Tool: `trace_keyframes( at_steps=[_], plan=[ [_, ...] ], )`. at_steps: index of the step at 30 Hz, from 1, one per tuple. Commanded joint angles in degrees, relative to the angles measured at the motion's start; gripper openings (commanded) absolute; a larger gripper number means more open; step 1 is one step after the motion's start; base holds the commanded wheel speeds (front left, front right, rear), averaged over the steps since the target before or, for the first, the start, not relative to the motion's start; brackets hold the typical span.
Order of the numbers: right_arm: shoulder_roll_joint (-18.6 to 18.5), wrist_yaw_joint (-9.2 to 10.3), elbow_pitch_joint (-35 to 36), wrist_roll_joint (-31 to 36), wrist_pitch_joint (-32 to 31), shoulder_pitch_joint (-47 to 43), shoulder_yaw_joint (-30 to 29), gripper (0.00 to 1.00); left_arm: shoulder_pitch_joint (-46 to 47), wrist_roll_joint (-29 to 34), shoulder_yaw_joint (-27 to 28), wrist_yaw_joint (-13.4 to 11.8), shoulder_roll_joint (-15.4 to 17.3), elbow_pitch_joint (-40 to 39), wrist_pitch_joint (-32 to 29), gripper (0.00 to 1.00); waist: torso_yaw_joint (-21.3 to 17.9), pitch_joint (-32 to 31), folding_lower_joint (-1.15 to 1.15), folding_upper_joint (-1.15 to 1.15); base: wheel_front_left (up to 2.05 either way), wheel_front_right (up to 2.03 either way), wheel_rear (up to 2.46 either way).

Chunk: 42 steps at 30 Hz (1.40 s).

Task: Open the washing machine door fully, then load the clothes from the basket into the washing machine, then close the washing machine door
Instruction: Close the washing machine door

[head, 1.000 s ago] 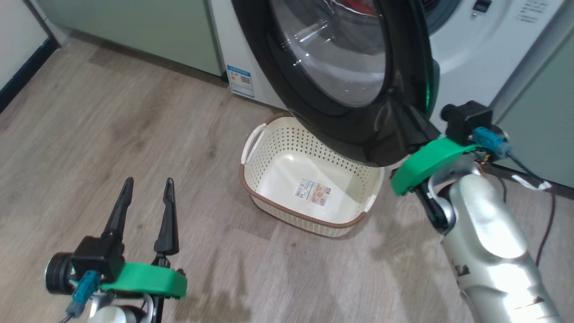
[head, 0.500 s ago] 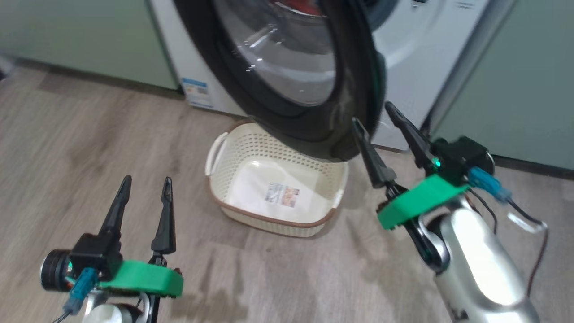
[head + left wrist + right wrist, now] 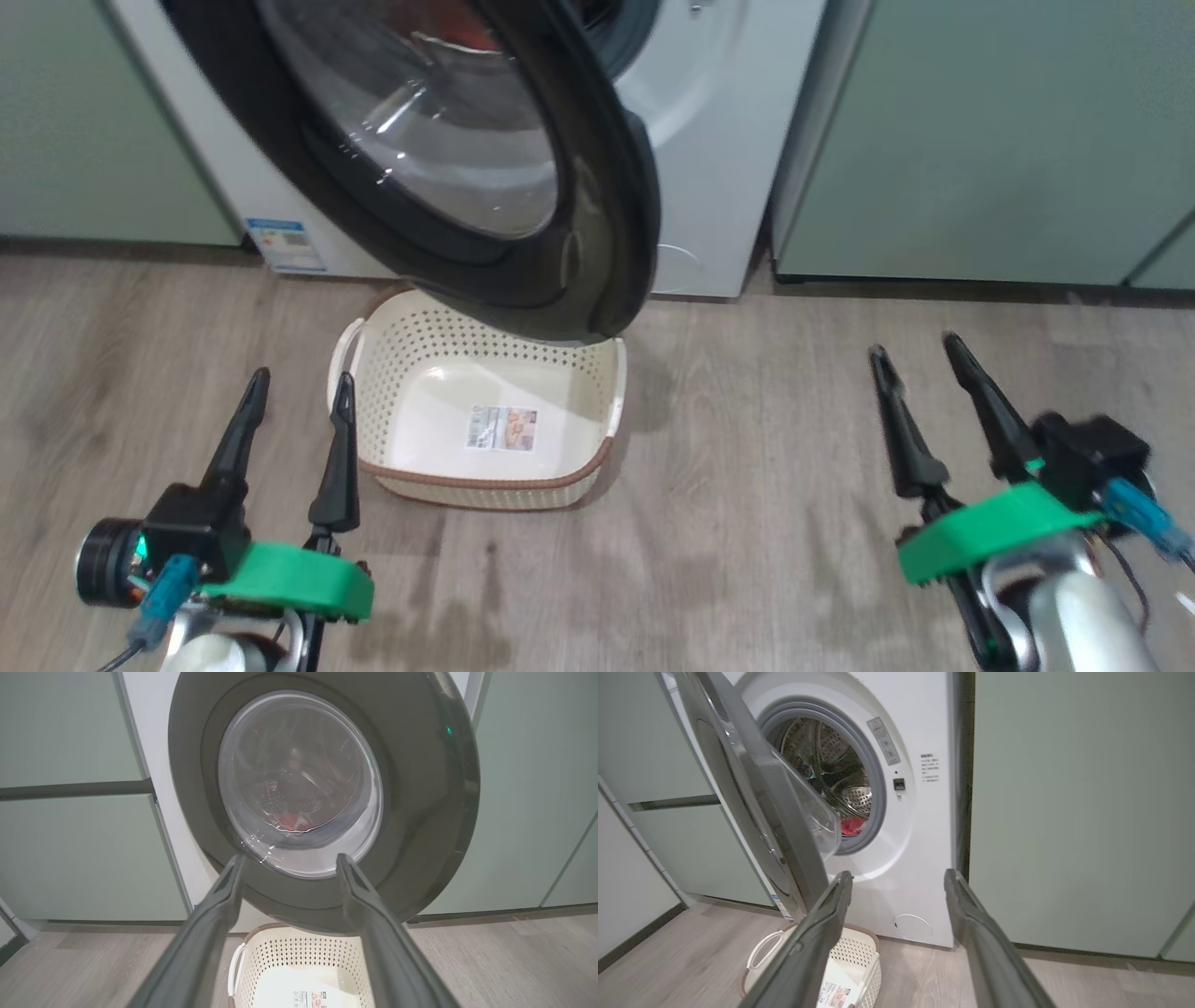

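Note:
The washing machine point(image 3: 709, 140) point(image 3: 920, 849) stands white between pale green cabinets. Its door point(image 3: 467, 168) point(image 3: 420, 793) point(image 3: 752, 798), black-rimmed with a clear bowl, hangs ajar over the basket point(image 3: 597, 401) point(image 3: 261, 961) point(image 3: 873, 966), which holds just its paper label. Red clothes point(image 3: 853, 825) lie inside the steel drum and show through the glass point(image 3: 292, 820). My left gripper point(image 3: 297, 392) point(image 3: 289, 858) is open at the lower left, beside the basket. My right gripper point(image 3: 913, 350) point(image 3: 899, 875) is open over bare floor at the right, well clear of the door.
Pale green cabinets point(image 3: 980, 140) flank the washer on both sides. A round filter cover point(image 3: 913, 927) sits low on the washer's front. A blue sticker point(image 3: 280, 245) is on its lower left. Wood-look floor point(image 3: 747, 485) stretches between basket and right gripper.
My right gripper has come off the door's edge, opened, and drawn back down to the right. The camera has swung, shifting the washer and basket leftward in view. Left gripper moved sideways.

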<state>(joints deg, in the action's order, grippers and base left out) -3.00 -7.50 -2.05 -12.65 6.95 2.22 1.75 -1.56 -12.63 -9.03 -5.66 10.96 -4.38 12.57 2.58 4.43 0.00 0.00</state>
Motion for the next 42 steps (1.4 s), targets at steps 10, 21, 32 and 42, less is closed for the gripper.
trace_keyframes(
  at_steps=[10, 21, 32, 42],
  plan=[
    [0.1, 0.01, 4.8, 0.0, -0.8, -3.2, -1.4, 1.0, 0.4, -0.7, 2.4, -0.8, 1.5, -2.7, -0.4, 1.0, -3.2, -0.5, 0.0, 0.0, 0.0, 0.0, 0.0],
    [0.1, 0.01, 5.5, 0.1, -0.9, -2.9, -1.7, 1.0, 0.8, -0.8, 1.9, -1.1, 1.8, -3.1, -0.6, 1.0, -3.2, 0.4, 0.0, 0.0, 0.0, 0.0, 0.0],
    [0.1, 0.01, 5.8, 0.2, -0.6, -1.9, -3.2, 0.0, 1.3, -1.0, 1.7, -1.3, 2.1, -3.1, -0.3, 1.0, -3.0, 0.8, 0.0, 0.0, 0.0, 0.0, 0.0],
    [0.1, 0.01, 9.0, 3.5, -2.8, 10.0, 3.9, 0.0, 3.2, -0.9, 1.4, -1.7, 1.8, -3.8, 0.3, 1.0, 1.2, 2.3, 0.0, 0.0, 0.0, 0.0, 0.0]
  ],
)
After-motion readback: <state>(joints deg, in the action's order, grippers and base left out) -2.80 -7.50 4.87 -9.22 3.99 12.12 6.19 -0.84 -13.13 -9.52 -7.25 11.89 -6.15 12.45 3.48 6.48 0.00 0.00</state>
